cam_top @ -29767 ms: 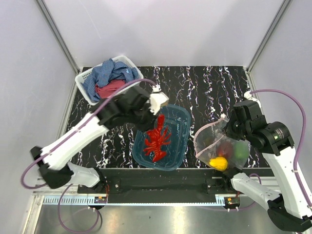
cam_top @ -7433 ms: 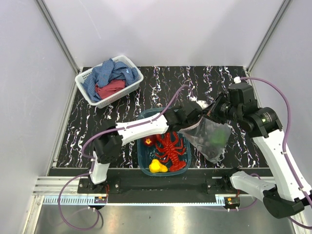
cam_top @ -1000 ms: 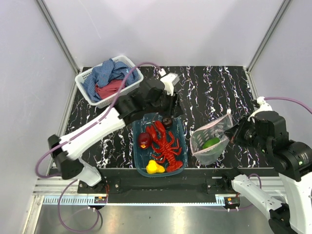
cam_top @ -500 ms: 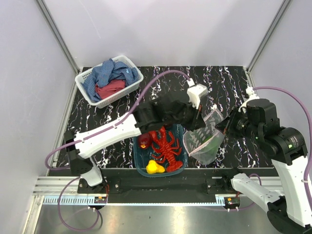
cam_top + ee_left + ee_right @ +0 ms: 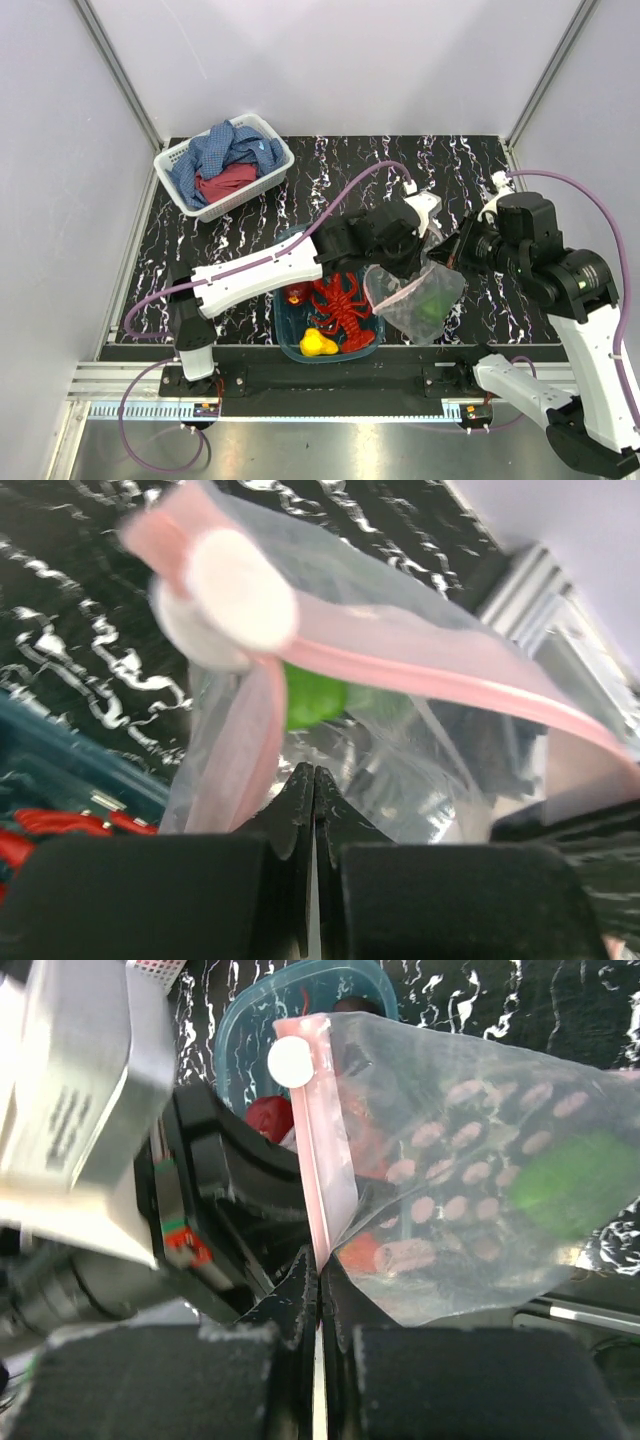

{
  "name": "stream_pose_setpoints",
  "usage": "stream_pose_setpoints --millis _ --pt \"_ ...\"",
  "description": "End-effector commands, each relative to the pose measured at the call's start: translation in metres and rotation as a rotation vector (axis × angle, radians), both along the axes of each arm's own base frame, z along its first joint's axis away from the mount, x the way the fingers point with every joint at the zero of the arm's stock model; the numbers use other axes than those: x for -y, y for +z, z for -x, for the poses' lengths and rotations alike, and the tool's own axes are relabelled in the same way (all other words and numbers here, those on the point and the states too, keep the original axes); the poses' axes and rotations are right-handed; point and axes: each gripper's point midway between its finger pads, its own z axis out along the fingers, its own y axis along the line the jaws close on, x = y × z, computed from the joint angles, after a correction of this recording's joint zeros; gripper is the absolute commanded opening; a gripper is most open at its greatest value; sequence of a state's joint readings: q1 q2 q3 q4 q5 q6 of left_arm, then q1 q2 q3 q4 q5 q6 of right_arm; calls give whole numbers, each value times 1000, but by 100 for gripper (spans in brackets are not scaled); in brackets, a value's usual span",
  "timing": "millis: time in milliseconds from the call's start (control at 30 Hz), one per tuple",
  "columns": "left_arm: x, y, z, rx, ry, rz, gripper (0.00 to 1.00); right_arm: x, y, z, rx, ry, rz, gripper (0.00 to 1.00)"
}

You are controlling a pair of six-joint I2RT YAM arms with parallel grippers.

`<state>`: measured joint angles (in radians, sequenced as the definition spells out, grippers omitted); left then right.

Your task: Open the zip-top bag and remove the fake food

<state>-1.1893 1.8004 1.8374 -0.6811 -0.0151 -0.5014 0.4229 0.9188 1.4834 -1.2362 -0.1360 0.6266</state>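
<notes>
My right gripper (image 5: 447,258) (image 5: 320,1260) is shut on the pink zip strip of the zip-top bag (image 5: 415,300) (image 5: 470,1160) and holds it above the table's front right. The green pepper (image 5: 433,299) (image 5: 580,1185) (image 5: 315,698) lies inside the bag (image 5: 420,730). My left gripper (image 5: 405,265) (image 5: 314,772) is shut, its tips at the bag's open mouth, with nothing visibly between them. The red lobster (image 5: 345,305), the yellow pear (image 5: 318,343) and the dark red fruit (image 5: 295,293) lie in the teal tub (image 5: 283,330). The small dark piece is hidden.
A white basket (image 5: 175,160) with blue and red cloths stands at the back left. The teal tub (image 5: 240,1050) sits at the front middle, under my left arm. Grey walls and metal posts close in the table's sides.
My left arm has swung right from above the tub to the bag's mouth. My right gripper has lifted and turned the bag, its mouth now facing left.
</notes>
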Motion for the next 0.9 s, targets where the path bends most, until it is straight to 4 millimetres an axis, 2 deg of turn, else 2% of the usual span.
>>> stream_pose_setpoints --millis 0,167,233,367,600,667,867 --pt "-5 30 -14 103 145 22 0 -15 13 -10 24 14 -76 0" --pt "-4 28 -10 95 180 20 0 -19 12 -14 14 5 -102 0" --pt "-2 22 -4 59 181 25 0 -20 12 -15 9 0 -112 0" --pt "7 -3 6 10 128 -9 1 -19 15 -15 25 -16 -129 0" --pt "10 -62 -9 2 143 -101 4 -18 5 -10 1 -38 -152 0" --pt "12 -70 -12 -15 149 -91 4 -16 3 -7 -1 -53 -159 0" --pt "31 -72 -5 -54 118 11 22 -8 -15 4 -45 -91 -147 0"
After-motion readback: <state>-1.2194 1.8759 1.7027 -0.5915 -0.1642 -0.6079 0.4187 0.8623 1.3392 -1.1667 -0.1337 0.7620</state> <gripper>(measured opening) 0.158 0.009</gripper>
